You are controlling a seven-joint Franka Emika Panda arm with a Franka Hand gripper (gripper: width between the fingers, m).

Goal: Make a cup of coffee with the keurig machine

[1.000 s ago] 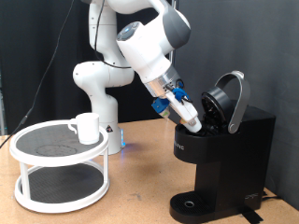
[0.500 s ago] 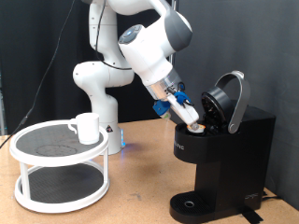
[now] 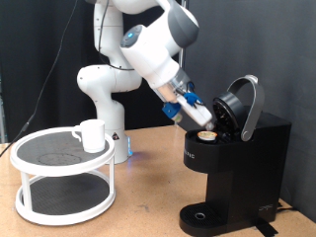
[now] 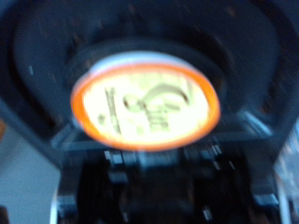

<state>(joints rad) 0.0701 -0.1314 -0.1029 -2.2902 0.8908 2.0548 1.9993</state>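
The black keurig machine stands at the exterior view's right with its hinged lid raised. A small pod with a tan top sits in its open chamber. In the wrist view the pod's orange-rimmed foil top fills the round holder. My gripper hangs just above and to the left of the pod, tilted down toward the chamber, with its fingers apart and nothing between them. The white mug stands on the upper shelf of a white rack at the exterior view's left.
The rack has two round tiers and sits on the wooden table. The robot's white base stands behind it. The machine's round drip base is bare. A black curtain closes the back.
The gripper carried the pod down to the chamber, let it go there, and has drawn back slightly up and to the left. The mug and machine have not moved.
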